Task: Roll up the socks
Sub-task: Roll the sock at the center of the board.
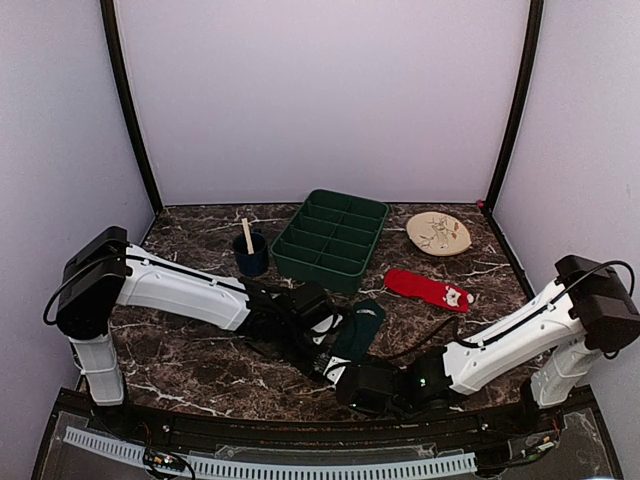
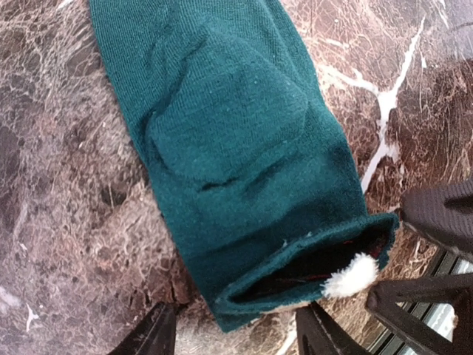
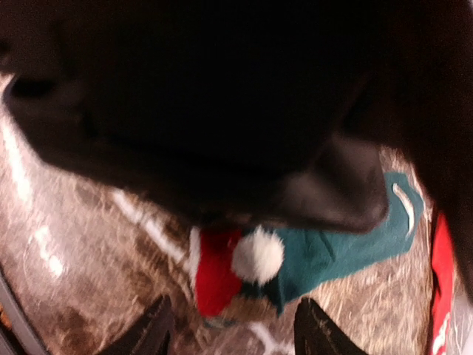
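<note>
Socks lie apart on the dark marble-patterned table (image 1: 190,345), and neither is rolled yet. At the far left a small dark blue cup (image 1: 251,258) holding a wooden stick (image 1: 247,235) stands clear of the work. The left gripper (image 2: 236,336) hangs low over the near end of the dark teal-green fabric sock (image 2: 236,148), its fingers parted either side of the open cuff and clamping nothing. It looks placed to pinch that edge and start the roll there, since the sock stretches away lengthwise. A white fluffy pom-pom (image 2: 353,275) and a strip of red show at the cuff mouth. Just right of it the right gripper (image 3: 230,333) faces the same cuff, jaws spread and empty — probably ready to pin or fold the fabric. Behind, the green plastic compartment tray (image 1: 312,272) sits unused. Further right the bright red fabric sock with white patches (image 1: 428,289) lies flat, well apart from both grippers — likely waiting its turn — with the round cream plate (image 1: 438,233) beyond it.
</note>
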You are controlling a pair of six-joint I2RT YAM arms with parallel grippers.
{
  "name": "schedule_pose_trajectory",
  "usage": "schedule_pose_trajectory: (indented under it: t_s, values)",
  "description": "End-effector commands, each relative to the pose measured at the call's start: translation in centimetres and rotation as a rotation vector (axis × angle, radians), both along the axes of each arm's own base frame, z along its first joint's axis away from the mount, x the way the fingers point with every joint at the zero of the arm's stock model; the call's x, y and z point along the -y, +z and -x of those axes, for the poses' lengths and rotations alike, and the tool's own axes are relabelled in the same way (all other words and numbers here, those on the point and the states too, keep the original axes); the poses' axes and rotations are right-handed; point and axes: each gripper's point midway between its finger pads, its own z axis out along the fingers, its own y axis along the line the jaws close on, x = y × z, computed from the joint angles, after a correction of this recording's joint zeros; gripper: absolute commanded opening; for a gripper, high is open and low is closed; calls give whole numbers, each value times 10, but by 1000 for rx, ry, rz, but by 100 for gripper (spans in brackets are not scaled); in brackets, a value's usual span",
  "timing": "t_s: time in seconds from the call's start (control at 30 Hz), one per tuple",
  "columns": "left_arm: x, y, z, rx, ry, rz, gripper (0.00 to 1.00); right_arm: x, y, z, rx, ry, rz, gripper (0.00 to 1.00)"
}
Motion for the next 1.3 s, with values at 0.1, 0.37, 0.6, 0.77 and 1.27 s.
schedule_pose_trajectory:
  t_s: [0.1,0.37,0.6,0.77,1.27]
  values:
    - [-71,-67,50,-237,-11,-272,58,-4,-9,-16,-11,1,-16,55]
    - [-75,-72,46,-261,10,-272,57,-1,-26,-11,-81,14,6,46]
    - [-78,-75,43,-274,27,-270,57,7,-43,-7,-164,-4,31,30]
    - [-83,-76,39,-279,46,-275,58,11,-50,-6,-222,-20,40,21]
    - [-100,-69,22,-253,168,-220,68,11,-48,6,-541,-54,-70,7]
